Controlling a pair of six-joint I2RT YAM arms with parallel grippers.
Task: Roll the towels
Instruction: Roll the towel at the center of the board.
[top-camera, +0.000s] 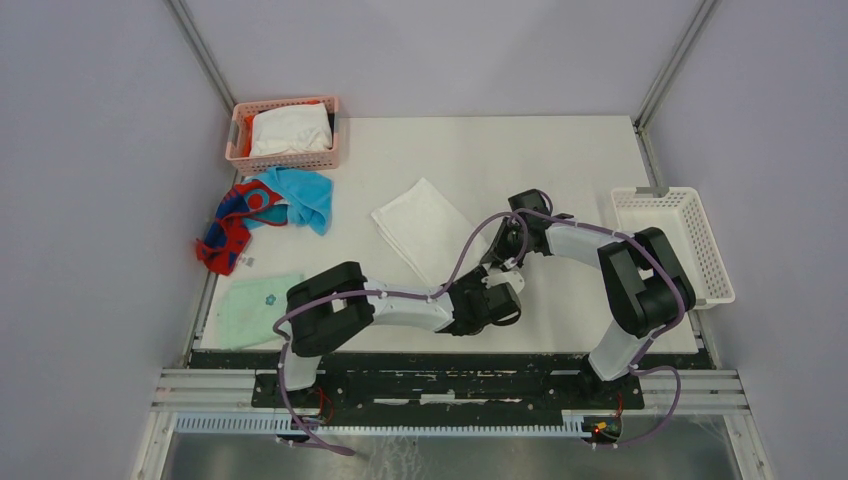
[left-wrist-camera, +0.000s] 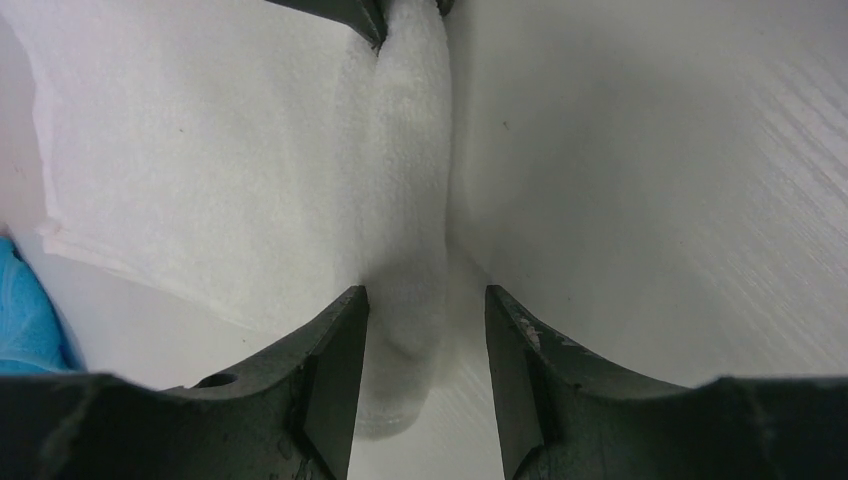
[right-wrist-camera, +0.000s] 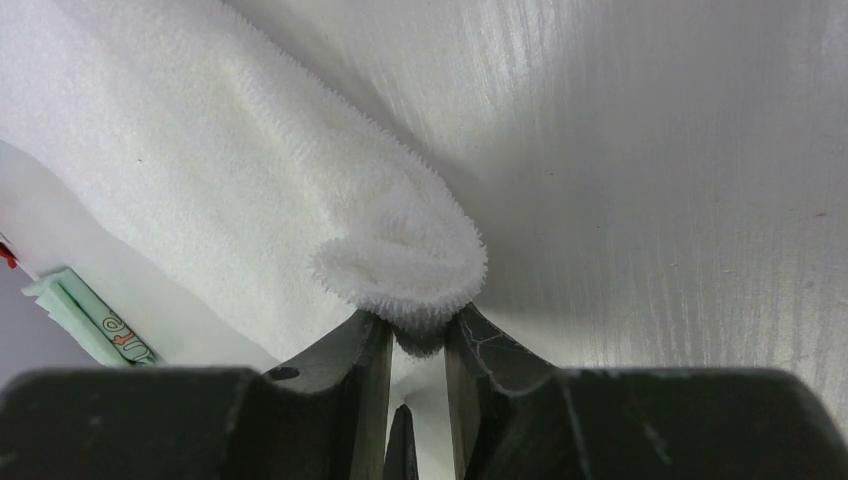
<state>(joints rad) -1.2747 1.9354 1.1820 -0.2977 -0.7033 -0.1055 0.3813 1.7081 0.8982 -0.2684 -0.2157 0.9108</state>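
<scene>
1. Nearest the lens, my right gripper (right-wrist-camera: 415, 330) is clamped on the curled near end of the white towel (right-wrist-camera: 200, 170). The pile bulges just above both fingertips.
2. White towel: a folded strip lying flat on the table (top-camera: 560, 160) between my 2 arms. Only its near end is turned over, into about 1 tight curl.
3. My left gripper (left-wrist-camera: 425, 295) stands open astride the same curl farther along. The curl runs between its fingers and is not pinched.
4. Step in hand, as I judge it: the start of a roll on this towel. The next move calls for the left jaws to close on the curl so both ends are held level. Both wrists would then turn it over along the strip toward the far end. An uneven hold would likely cone the roll.
5. The other 2, the turquoise towel (top-camera: 300, 195) and the red towel (top-camera: 232, 225), lie unrolled in a heap at far left, just beside the pink basket (top-camera: 285, 160).
6. Outward: a mint cloth (top-camera: 258, 308) near my left base, and a white basket (top-camera: 668, 240) at the right edge.
7. Writing: a pale green strip (right-wrist-camera: 95, 320) bears printed characters, which I cannot read. No brand is legible anywhere.
</scene>
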